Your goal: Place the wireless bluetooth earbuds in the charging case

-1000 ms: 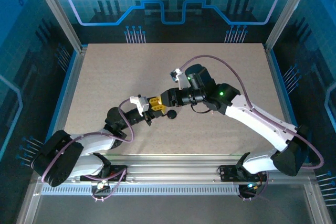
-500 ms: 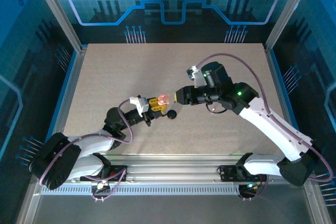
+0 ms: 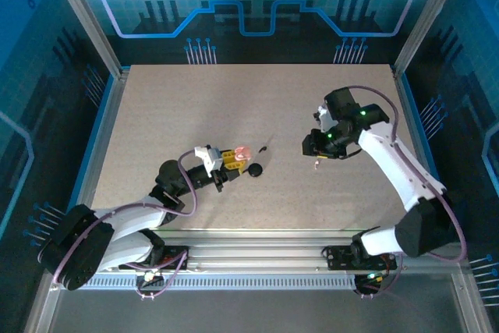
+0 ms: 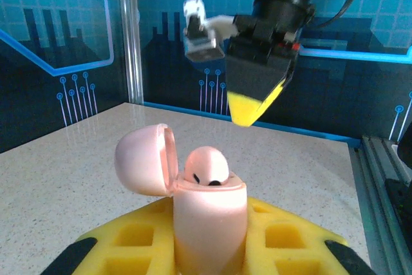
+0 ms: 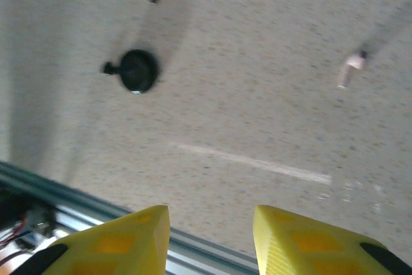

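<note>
The left gripper (image 3: 232, 157) is clamped on the open charging case (image 4: 209, 217) mid-frame from the side — one earbud (image 4: 207, 167) seated inside — while the right gripper (image 5: 209, 239) hangs jaws apart, the loose earbud (image 5: 351, 69) lying upper right of its view, well beyond them.

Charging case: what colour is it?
Pale pink, lid and body alike; the charging case shows best in the left wrist view.

Bright even light; soft shadows on table (image 3: 156, 99); right wrist view motion-blurred; left wrist foreground soft.
</note>
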Controlling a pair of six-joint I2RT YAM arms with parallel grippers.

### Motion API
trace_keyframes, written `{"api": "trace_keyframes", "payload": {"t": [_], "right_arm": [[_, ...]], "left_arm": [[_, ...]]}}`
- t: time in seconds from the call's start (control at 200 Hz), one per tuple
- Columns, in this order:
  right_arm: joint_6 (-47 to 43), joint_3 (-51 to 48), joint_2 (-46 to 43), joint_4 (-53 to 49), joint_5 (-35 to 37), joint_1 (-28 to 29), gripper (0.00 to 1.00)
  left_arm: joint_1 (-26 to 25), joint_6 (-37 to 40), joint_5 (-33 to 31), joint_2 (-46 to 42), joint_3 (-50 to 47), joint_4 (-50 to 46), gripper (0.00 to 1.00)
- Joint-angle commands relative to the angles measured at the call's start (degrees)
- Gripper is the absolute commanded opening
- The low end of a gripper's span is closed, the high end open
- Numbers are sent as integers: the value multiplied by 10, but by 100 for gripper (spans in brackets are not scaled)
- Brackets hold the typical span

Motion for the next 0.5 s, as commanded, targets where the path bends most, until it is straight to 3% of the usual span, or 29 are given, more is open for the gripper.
{"api": "trace_keyframes", "payload": {"t": [0.0,0.495], "right_arm": [[-44,-5,35,-33,48,-17,38],[-80,28,217,-1,123,-48,33]], "left_arm": [[-3,23,-8,-27,-7,-26,17],[-3,41,-8,-31,-2,-58,17]]}}
